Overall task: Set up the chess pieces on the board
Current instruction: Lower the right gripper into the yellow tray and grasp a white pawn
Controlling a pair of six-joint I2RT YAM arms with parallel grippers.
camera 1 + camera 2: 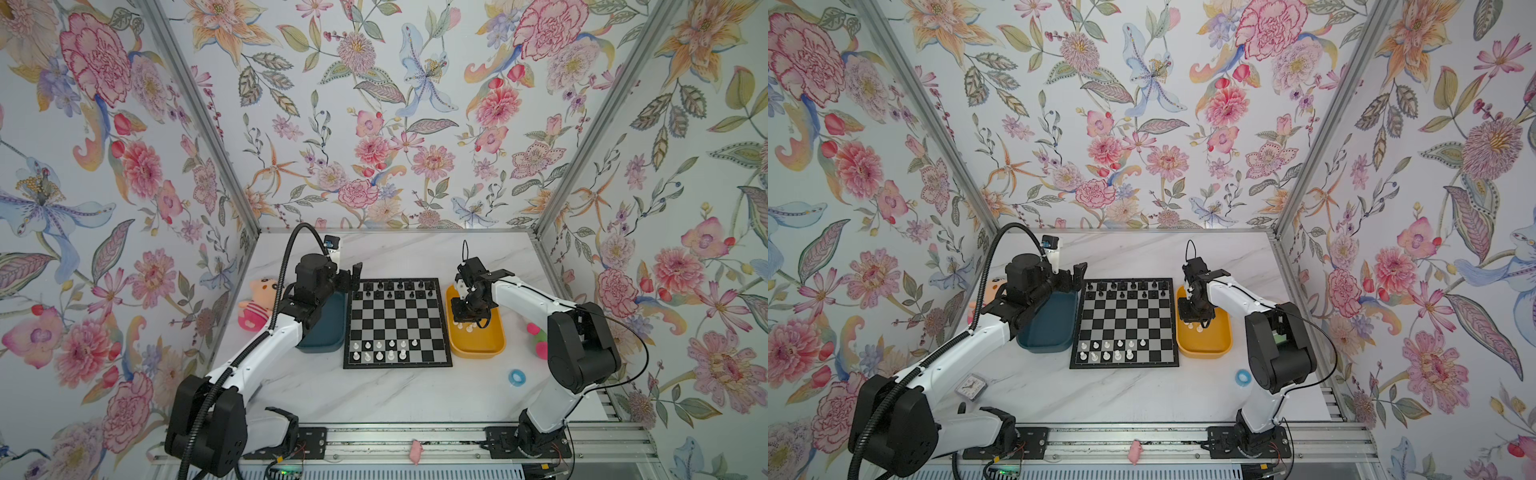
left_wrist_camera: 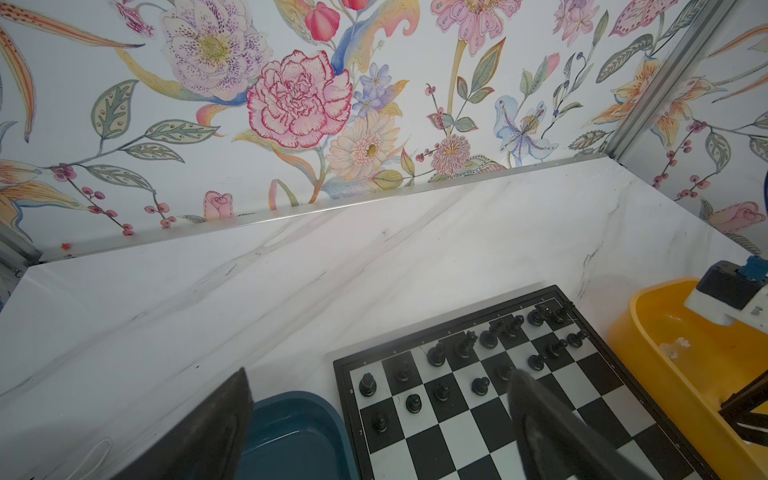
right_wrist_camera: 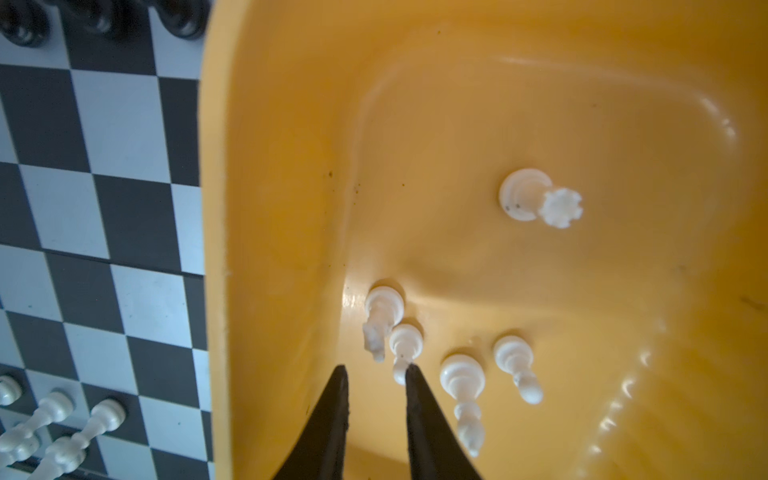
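The chess pieces (image 3: 461, 376) left to place sit in the yellow tray (image 3: 270, 166), just beyond the right gripper (image 3: 374, 372), whose jaws stand narrow and empty. I'd centre over one piece, widen slightly, lower, then pinch gently.

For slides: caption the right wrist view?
Right gripper, jaws narrowly apart, above five white chess pieces in yellow tray.

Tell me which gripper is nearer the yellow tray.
Right. The right gripper hangs in the yellow tray, above white chess pieces; the left gripper is beyond the board, by the blue tray.
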